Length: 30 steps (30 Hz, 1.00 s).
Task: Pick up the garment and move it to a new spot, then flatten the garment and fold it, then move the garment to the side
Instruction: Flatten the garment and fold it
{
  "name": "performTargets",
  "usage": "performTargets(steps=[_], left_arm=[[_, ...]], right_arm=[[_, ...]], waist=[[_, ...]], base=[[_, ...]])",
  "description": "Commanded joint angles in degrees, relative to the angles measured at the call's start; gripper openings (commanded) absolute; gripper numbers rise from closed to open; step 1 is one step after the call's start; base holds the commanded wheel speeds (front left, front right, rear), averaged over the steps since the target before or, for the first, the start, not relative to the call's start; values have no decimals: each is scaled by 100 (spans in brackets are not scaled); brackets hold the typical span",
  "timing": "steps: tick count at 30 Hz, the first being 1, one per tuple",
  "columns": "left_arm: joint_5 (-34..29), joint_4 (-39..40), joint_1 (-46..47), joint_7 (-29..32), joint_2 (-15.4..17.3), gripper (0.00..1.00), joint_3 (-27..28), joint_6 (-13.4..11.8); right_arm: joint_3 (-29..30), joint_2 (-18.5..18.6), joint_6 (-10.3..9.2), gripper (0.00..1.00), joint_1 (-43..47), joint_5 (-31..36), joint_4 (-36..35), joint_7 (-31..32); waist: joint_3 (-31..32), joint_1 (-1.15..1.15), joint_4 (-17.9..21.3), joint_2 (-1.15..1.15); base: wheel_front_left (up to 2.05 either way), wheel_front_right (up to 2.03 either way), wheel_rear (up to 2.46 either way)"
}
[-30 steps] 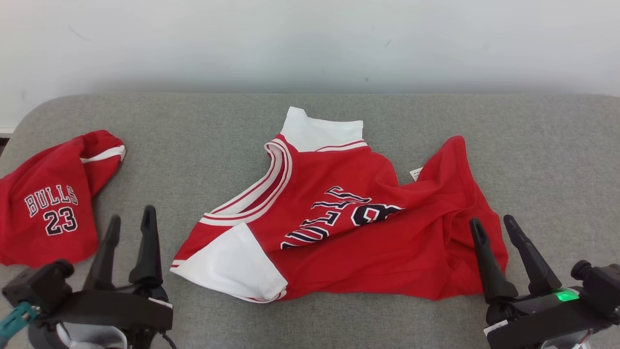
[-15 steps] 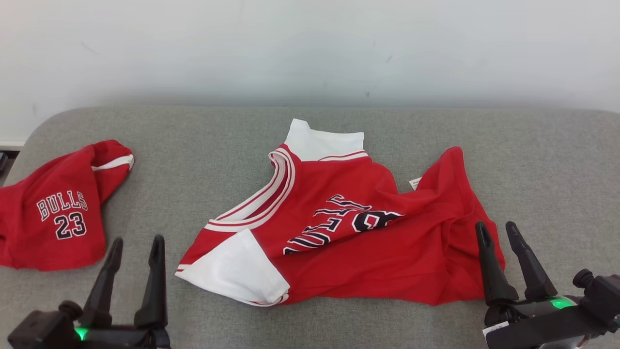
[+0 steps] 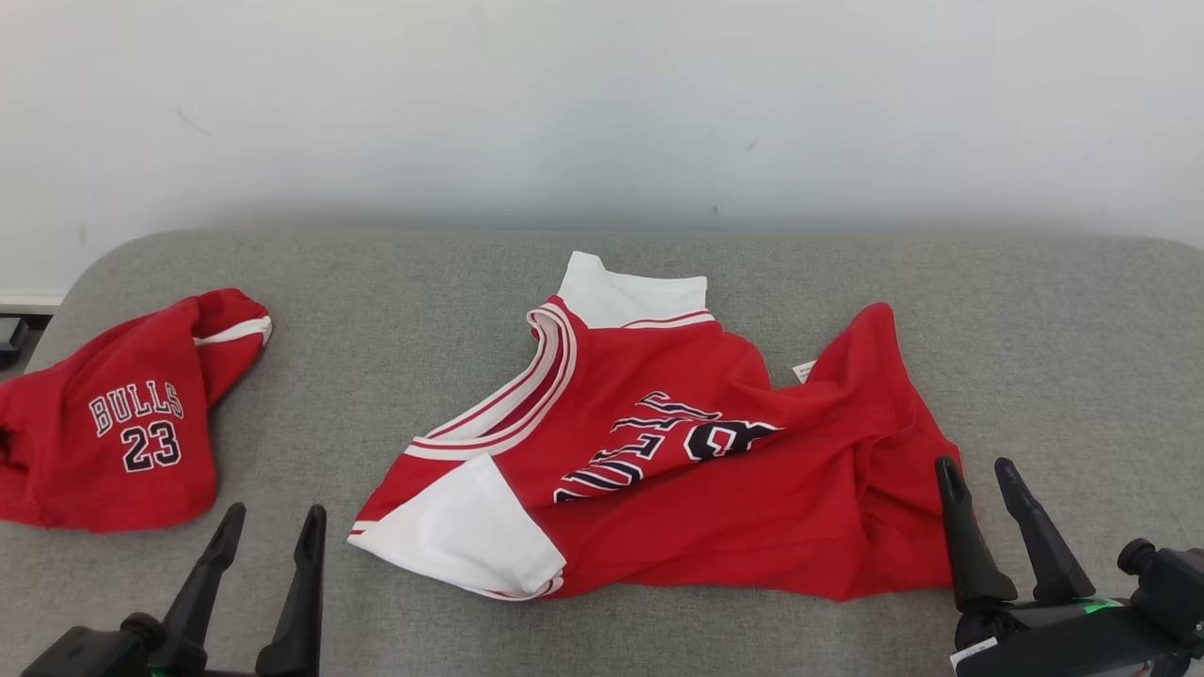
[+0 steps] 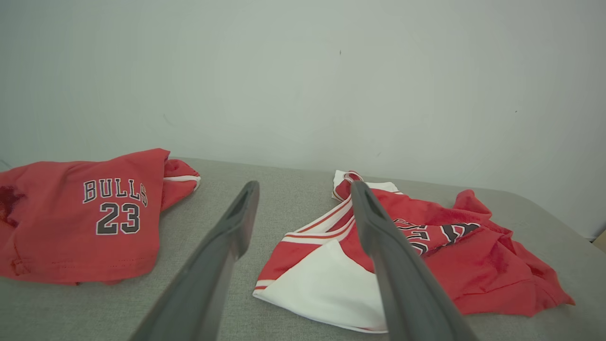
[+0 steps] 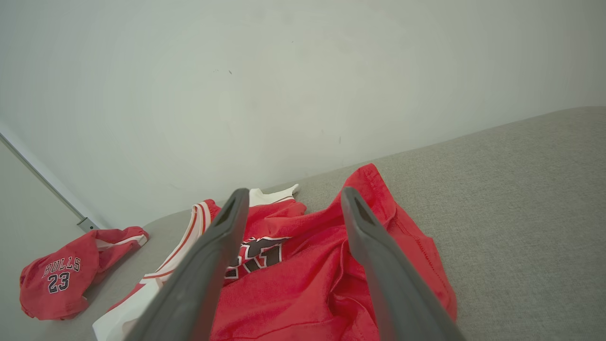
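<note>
Both jaws wide open, holding nothing, right pair beside crumpled red jersey [image 3: 752,527] on grey cushion [image 3: 1035,329]

Left of the garment [image 3: 715,508], the left end effector [image 3: 275,515] is showing two long, matte dark grey fingers [image 4: 222,265] that are tapering to narrow rounded tips, each with a shallow groove near its tip, set on a black housing [image 3: 85,653] with a round knob [image 3: 141,625]. Right of the garment, the right end effector [image 3: 974,467] is showing matching fingers on a bulkier black housing, where a small green light [image 3: 1091,606] is glowing and a white label [image 3: 974,647] is peeking out beneath.
</note>
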<state>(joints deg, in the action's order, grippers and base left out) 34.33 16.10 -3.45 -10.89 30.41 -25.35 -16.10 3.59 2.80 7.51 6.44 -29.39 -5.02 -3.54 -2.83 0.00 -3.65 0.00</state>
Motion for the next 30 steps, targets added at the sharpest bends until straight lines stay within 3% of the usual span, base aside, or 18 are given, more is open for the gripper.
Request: performTargets(steps=[1,9,17,24,30], left_arm=[[46,48,-46,30,24,100,-6,-14],[12,62,50,137,-25,100,-112,-32],[153,-13,266,600,5,100,-349,148],[377,-369,1109,1851,12,100,-730,423],[522,-1102,2132,3084,-236,100,-1108,603]], right_arm=[[42,18,-4,100,-26,34,-34,7],[17,20,-4,100,-34,81,-86,138],[-22,20,-4,100,-93,284,-113,457],[52,16,-4,100,-368,1120,-347,2107],[236,18,-4,100,-883,1535,-408,3784]], waist=[[-19,0,-2,0],[-99,0,-9,0],[-139,0,9,0],[-202,0,11,0],[-334,0,4,0]], base=[[0,0,0],[0,0,0],[0,0,0],[0,0,0],[0,0,0]])
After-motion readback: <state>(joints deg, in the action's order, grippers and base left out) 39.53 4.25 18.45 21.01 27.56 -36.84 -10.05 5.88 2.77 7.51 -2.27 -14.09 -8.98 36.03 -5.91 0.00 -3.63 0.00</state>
